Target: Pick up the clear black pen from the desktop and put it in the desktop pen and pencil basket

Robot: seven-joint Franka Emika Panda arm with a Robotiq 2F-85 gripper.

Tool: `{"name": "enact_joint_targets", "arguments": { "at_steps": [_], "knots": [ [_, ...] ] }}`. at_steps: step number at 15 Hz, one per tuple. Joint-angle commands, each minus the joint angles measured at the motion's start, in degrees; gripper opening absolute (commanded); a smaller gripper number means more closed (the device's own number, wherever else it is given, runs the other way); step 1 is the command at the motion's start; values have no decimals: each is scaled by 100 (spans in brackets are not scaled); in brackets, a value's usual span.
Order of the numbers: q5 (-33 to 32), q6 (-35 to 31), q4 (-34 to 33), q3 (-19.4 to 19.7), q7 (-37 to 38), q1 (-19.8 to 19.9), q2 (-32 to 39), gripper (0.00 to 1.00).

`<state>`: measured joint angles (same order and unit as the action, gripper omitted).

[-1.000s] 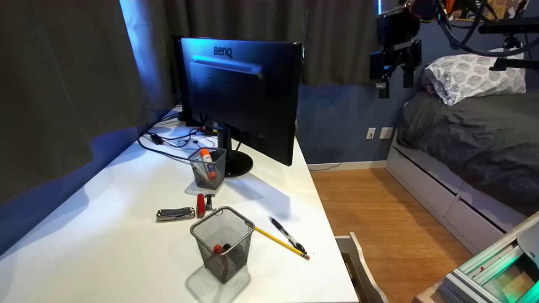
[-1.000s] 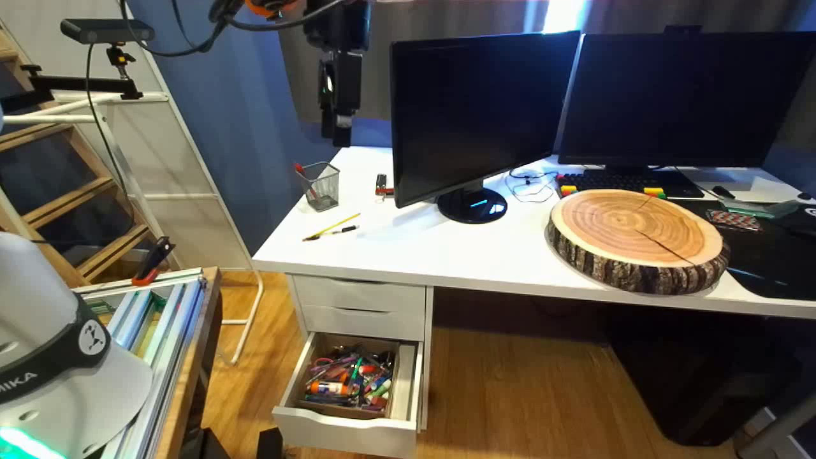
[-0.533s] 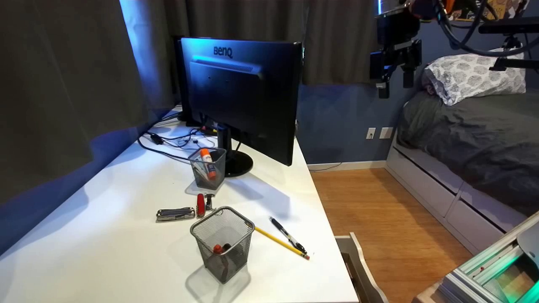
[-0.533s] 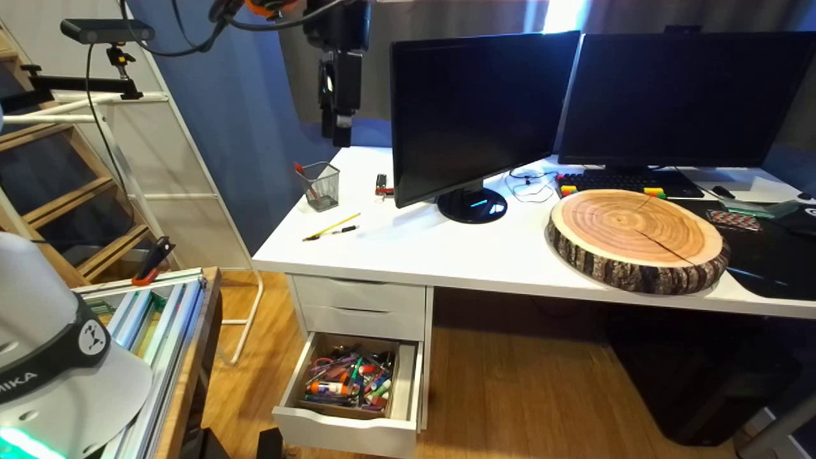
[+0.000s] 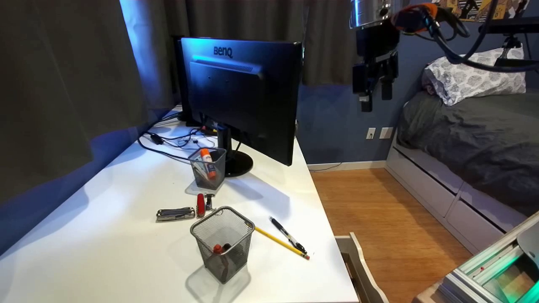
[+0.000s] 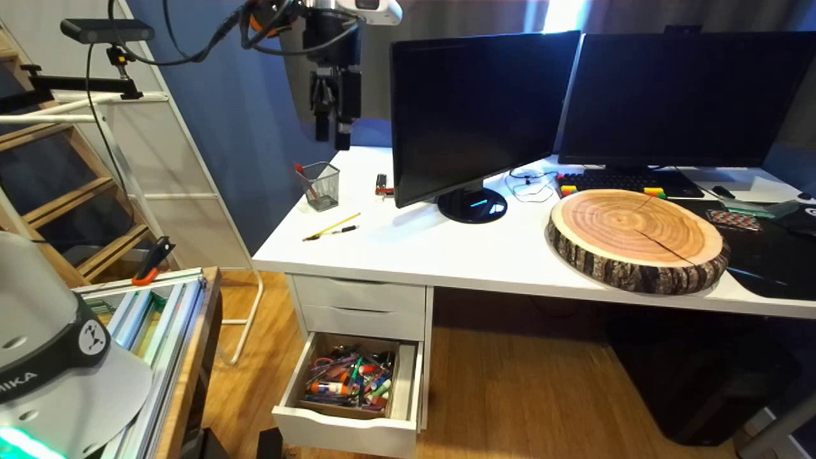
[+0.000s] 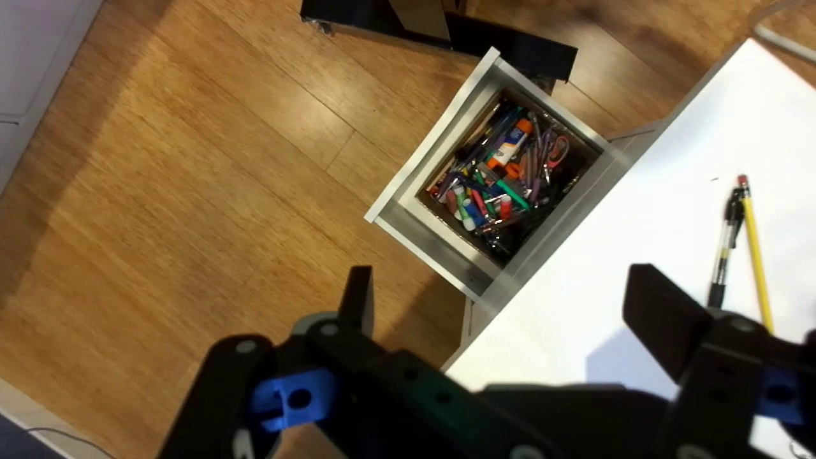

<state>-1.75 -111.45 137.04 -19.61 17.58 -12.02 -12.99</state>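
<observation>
Clear black pen (image 5: 287,233) lying flat on the white desk (image 5: 139,256), nothing has hold of it! Left to right we go in an exterior view: a mesh cup (image 5: 220,168) with a glue stick (image 5: 208,163) at the back, then the nearer mesh pen basket (image 5: 241,252), upright, a red-topped item (image 5: 217,249) inside, and that one I take as the goal. Next, the yellow pencil (image 5: 277,240), and here's the catch: its eraser end sits by the pen's clicker end, touching or just beside, hard to call. Far right, the gripper (image 5: 376,97), hanging high and well apart from all of it, jaws spread wide, nothing between them!

Approach is the step in hand, I'd judge. The wrist view has the pen toward the right edge, roughly square to the way the fingers (image 7: 660,319) close, so slide across more than twist. Aim at the grip end, clear of the pencil; get low, right to the surface, because that barrel is slim. Squeeze, check, then lift above that rim
</observation>
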Motion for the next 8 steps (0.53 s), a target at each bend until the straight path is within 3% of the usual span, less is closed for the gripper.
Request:
{"name": "enact_joint_targets", "arguments": {
  "at_steps": [1,4,8],
  "knots": [
    [141,-267,-299,-89,252,-233,759,100],
    [173,-913,-343,-128,523,-393,1321,100],
    [211,-1690,-612,-103,1420,-624,2131,100]
  ]
}}
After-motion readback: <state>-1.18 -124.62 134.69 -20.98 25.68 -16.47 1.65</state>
